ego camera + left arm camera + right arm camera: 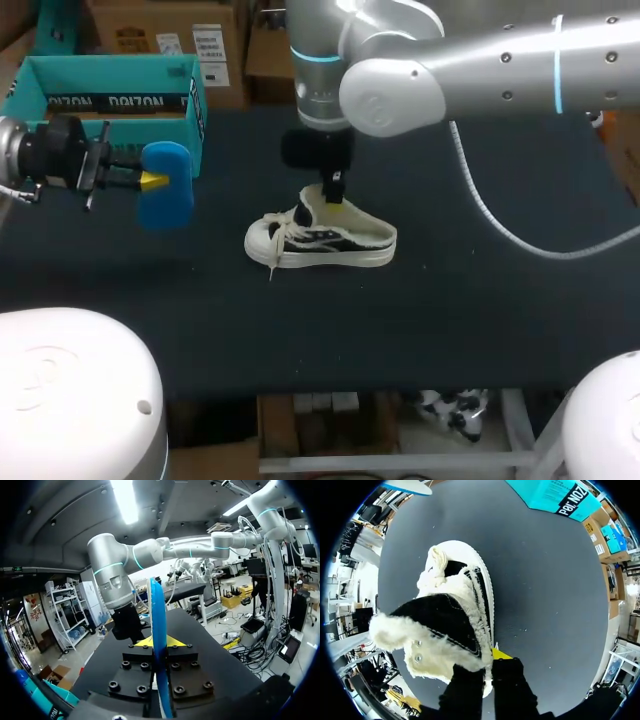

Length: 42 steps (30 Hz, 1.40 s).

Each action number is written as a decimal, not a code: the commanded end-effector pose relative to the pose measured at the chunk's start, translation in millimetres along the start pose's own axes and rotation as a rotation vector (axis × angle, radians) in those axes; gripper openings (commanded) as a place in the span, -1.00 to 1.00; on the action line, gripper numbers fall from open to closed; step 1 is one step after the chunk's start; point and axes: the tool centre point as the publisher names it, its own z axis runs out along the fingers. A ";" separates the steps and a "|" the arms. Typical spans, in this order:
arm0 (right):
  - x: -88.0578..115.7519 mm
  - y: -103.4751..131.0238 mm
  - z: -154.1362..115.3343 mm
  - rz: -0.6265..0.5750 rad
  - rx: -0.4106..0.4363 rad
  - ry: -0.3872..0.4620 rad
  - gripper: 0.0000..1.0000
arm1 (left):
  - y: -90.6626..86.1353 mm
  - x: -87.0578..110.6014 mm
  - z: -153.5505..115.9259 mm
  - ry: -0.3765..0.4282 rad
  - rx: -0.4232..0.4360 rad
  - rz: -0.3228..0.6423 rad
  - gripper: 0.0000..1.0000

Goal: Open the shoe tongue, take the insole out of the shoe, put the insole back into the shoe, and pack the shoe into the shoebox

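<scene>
A white and black sneaker (320, 240) with fleece lining lies on its sole on the black table (500, 310), toe pointing left. My right gripper (334, 190) comes down from above, and its fingers are closing on the raised fleece-edged tongue (445, 625), with a yellow tip (501, 654) showing beside it. To the left, above the table, my left gripper (152, 181) is shut on a blue insole (166, 186). In the left wrist view the insole (159, 625) stands edge-on between the fingers. The right gripper's own view (489, 666) looks straight down on the shoe (462, 580).
An open teal shoebox (110, 75) stands at the table's back left, just behind the left gripper; its corner (555, 495) shows beyond the shoe's toe. A grey cable (500, 230) hangs from the right arm over the table's right half.
</scene>
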 end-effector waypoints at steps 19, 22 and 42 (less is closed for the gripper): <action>50.8 -6.5 -40.8 0.436 -0.081 0.016 -1.00 | -3.3 -53.7 31.5 0.219 0.098 0.075 -1.00; 63.3 -6.3 -44.4 0.519 -0.110 0.021 -1.00 | -4.3 -64.7 38.8 0.269 0.133 0.088 -1.00; 90.9 -7.5 -32.0 0.861 -0.248 0.024 -1.00 | 6.9 -119.8 84.2 0.439 0.218 0.114 -1.00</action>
